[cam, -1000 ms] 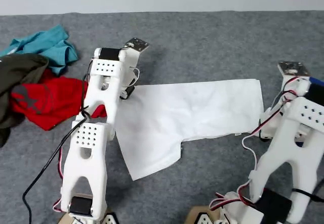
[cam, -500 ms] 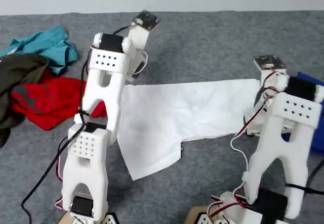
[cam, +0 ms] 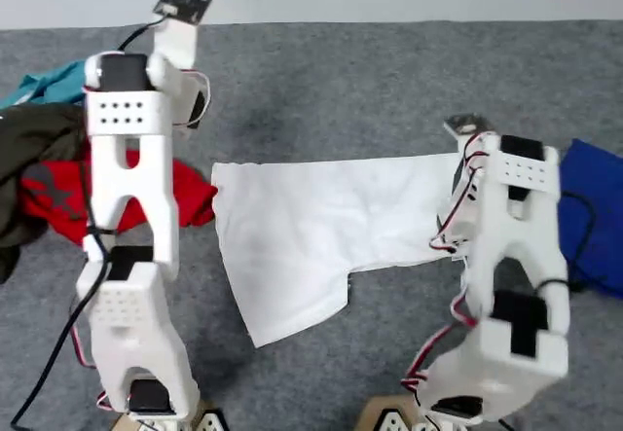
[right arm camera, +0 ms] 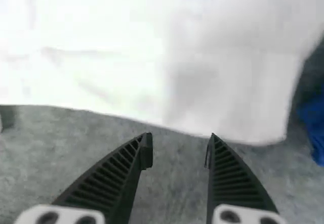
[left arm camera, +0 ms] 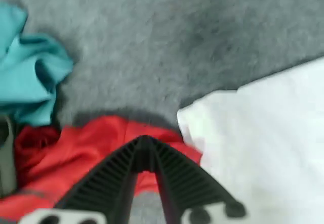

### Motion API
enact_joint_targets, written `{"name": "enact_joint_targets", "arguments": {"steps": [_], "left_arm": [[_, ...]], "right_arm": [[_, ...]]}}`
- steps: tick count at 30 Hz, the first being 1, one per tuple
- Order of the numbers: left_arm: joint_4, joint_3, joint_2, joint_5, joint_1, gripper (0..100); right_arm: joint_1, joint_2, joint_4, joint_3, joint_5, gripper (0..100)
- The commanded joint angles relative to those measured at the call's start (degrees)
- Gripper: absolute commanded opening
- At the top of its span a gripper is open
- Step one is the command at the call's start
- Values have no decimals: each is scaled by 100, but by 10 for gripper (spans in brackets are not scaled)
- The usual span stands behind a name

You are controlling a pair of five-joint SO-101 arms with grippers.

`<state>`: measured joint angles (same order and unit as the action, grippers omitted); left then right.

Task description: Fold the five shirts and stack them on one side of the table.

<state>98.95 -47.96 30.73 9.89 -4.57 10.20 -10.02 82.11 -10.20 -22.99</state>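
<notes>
A white shirt (cam: 321,222) lies spread flat in the middle of the grey table (cam: 370,71); its far left corner (left arm camera: 263,133) touches the red shirt (left arm camera: 76,158). My left gripper (left arm camera: 147,142) is shut with nothing in it and hangs above the red shirt (cam: 58,193), just beside that white corner. My right gripper (right arm camera: 177,150) is open over bare table, at the white shirt's (right arm camera: 152,47) right edge. The right arm (cam: 521,173) covers that edge in the high view. A blue shirt (cam: 592,212) lies to its right.
A pile at the left holds the teal shirt (cam: 44,83), a dark olive shirt (cam: 29,149) and the red one. The left arm (cam: 127,129) stands tall over that pile. Bare table lies behind and in front of the white shirt.
The left arm rose and swung left, off the white shirt's left edge, which now lies uncovered. The right arm shifted left over the shirt's right edge, uncovering the blue shirt.
</notes>
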Motion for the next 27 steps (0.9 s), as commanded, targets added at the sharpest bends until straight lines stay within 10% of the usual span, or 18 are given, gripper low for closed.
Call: {"name": "enact_joint_targets", "arguments": {"steps": [1,11,27], "left_arm": [[149,690,-835,-62,-176,4],[141,1622,-1512,-70,-202,4],[149,2070,-2303,-97,-580,4]], "right_arm": [[154,-453,-295,466,-53,187],[602,-1279,312,1714,-53,187],[-927,-347,2062,2884,-440,186]]}}
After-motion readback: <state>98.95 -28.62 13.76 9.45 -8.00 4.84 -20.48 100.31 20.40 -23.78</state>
